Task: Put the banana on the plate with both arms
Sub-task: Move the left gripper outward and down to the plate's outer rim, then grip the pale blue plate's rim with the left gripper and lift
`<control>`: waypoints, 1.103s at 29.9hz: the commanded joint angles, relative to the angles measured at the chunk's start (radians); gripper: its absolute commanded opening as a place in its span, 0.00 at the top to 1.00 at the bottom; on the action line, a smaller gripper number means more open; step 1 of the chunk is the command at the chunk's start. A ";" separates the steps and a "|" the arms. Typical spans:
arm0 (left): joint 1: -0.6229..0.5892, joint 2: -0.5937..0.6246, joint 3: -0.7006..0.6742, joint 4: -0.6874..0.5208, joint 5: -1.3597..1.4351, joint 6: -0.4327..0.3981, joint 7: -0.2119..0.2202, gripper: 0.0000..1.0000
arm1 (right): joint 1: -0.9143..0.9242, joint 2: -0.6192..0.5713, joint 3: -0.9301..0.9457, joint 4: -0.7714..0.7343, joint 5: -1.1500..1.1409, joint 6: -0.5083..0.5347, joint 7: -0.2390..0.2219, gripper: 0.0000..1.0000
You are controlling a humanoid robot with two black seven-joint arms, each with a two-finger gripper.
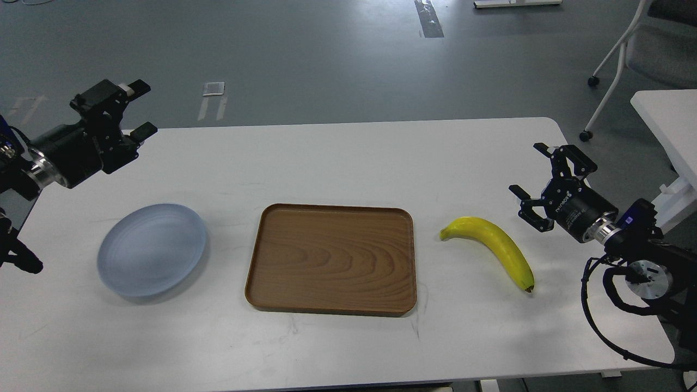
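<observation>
The yellow banana (493, 246) lies on the white table, right of the tray, with its greenish stem tip to the left and its brown end toward me. The pale blue-grey plate (152, 249) lies empty on the table at the left. My left gripper (126, 108) is open and empty, raised high above the table's left side. My right gripper (543, 171) is open and empty, just right of the banana and a little above the table.
A rectangular brown wooden tray (331, 258) lies empty between plate and banana. A chair (642, 51) and a second white table (667, 125) stand at the right, beyond the table's edge. Grey floor lies behind.
</observation>
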 commanded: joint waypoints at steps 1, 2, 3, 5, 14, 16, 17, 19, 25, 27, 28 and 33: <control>0.002 0.044 0.006 -0.069 0.296 0.000 0.000 0.00 | 0.001 0.000 0.000 0.001 -0.001 0.000 0.000 0.00; 0.005 0.047 0.008 -0.074 0.403 0.000 0.000 0.00 | 0.001 0.000 0.000 0.001 -0.001 0.000 0.000 0.00; 0.006 0.047 0.008 -0.074 0.454 0.000 0.000 0.00 | 0.000 0.000 0.000 0.001 -0.001 0.000 0.000 0.00; 0.011 0.047 0.011 -0.064 0.593 0.000 0.000 0.00 | 0.001 0.000 -0.001 0.003 -0.001 0.000 0.000 0.00; 0.003 0.047 0.209 0.112 0.805 0.145 0.000 0.00 | 0.000 -0.006 0.000 0.011 -0.001 0.000 0.000 0.00; 0.005 0.033 0.252 0.167 0.797 0.181 0.000 0.00 | 0.000 -0.006 -0.001 0.011 -0.001 0.000 0.000 0.00; 0.006 0.028 0.262 0.181 0.795 0.193 0.000 0.01 | 0.000 -0.006 0.000 0.012 -0.001 0.000 0.000 0.00; 0.009 0.024 0.279 0.216 0.789 0.231 0.000 0.02 | 0.000 -0.006 -0.001 0.012 -0.001 0.000 0.000 0.00; 0.014 -0.007 0.347 0.301 0.717 0.245 0.000 0.04 | 0.000 -0.006 0.000 0.011 -0.001 0.000 0.000 0.00; 0.012 -0.007 0.381 0.305 0.677 0.245 0.000 0.06 | 0.000 -0.006 -0.001 0.011 -0.001 0.000 0.000 0.00; 0.014 -0.007 0.400 0.305 0.650 0.245 0.000 0.08 | 0.000 -0.006 -0.001 0.011 -0.003 0.000 0.000 0.00; 0.014 -0.007 0.430 0.307 0.613 0.247 0.000 0.24 | 0.000 -0.006 -0.001 0.011 -0.003 0.000 0.000 0.00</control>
